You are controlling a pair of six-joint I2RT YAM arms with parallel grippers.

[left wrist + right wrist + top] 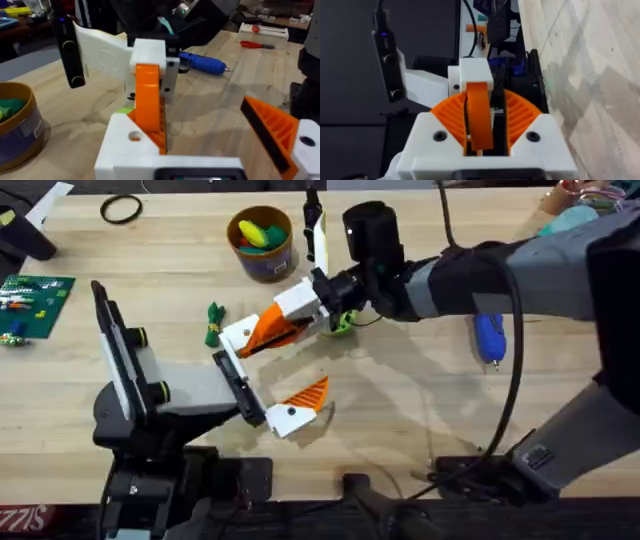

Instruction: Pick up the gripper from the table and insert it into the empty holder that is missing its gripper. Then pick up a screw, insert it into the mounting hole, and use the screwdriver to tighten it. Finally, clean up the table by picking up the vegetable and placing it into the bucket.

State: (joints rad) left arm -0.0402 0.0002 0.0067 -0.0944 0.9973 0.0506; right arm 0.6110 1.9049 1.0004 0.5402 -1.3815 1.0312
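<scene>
Gripper (pixel 268 330) in orange was held a little left of the middle of the bench (pixel 420 430), where you could see its ribbed wedge lying against the white holder (pixel 237 335). From the left side, your left claw (pixel 280 365) was spread wide. Its black rail (pixel 240 388) carried the holder at the far end and one orange finger (pixel 305 395) at the near end. The green vegetable (pixel 213 323) lay on the wood just beside the holder, to its left. Behind them stood the bucket (pixel 262 242) with yellow and green pieces inside. Your right claw (pixel 300 310) reached across the middle and its pads flanked the orange finger of the gripper from both sides. Well apart on the right, the blue screwdriver (pixel 488 338) lay flat on the bench, and no claw touched it.
</scene>
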